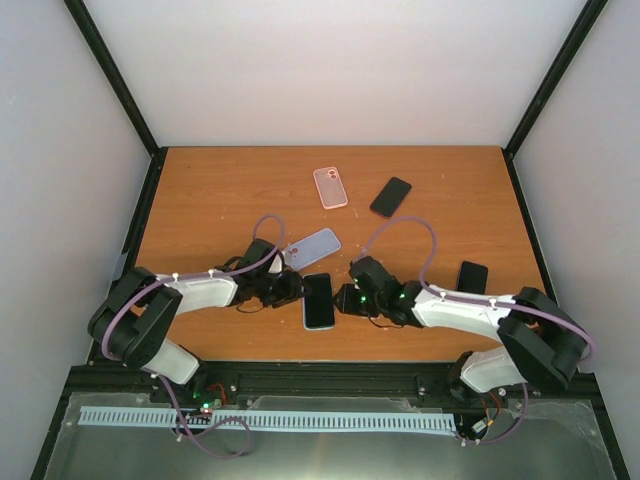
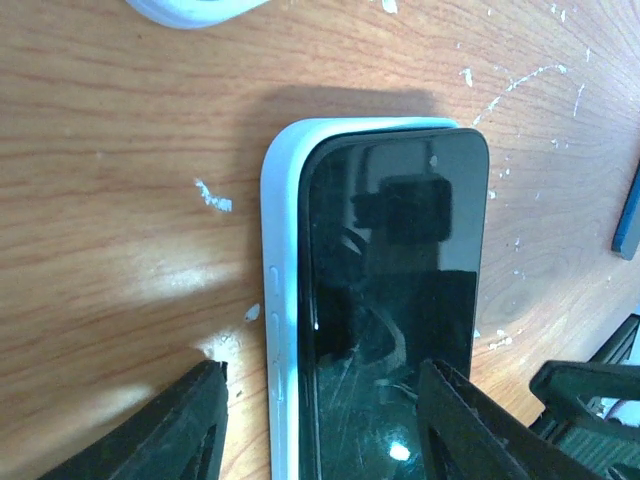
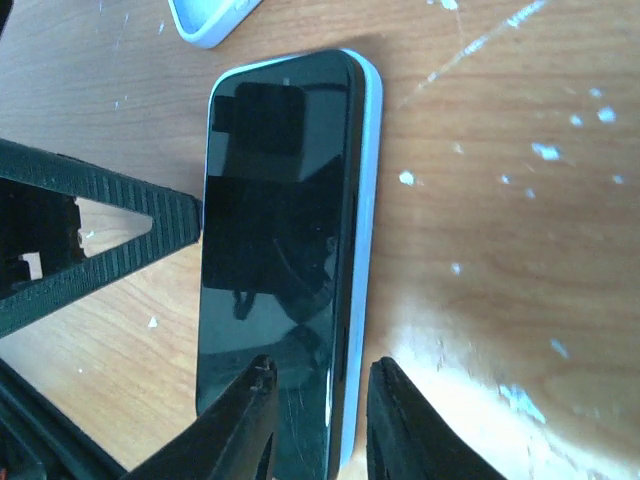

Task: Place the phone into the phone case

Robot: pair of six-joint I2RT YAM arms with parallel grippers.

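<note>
L gripper (image 2: 322, 370): open wide, fingers astride the near end of phone + case. There's a clear gap betw one finger and the case rim; the other finger overlaps the phone's corner.
R gripper (image 3: 322, 365): jaws only a slit apart, w/ the case's long edge in the slit. Can't tell if it's pinching.
Phone (image 2: 395, 300): black, screen up, straight ahead of both grippers' tips and betw the two arms, lying in the case.
Phone case (image 2: 280, 300): pale blue, flat on the surface (image 2: 120, 200).
Edges: the case rim w/ buttons shows as a broad strip down one long side and round the far corner. The phone is crowded to the opp. side; can't tell if it's fully seated.
Room: bare wood outboard of the L gripper's free finger and outboard of the R gripper.
Nearby: spare pale case (image 1: 312, 247) just past the L gripper's tips, apart from the phone. Pink case (image 1: 330, 187) and black phone (image 1: 390, 196) lie well beyond. Second black phone (image 1: 472, 277) is beside the R forearm.
</note>
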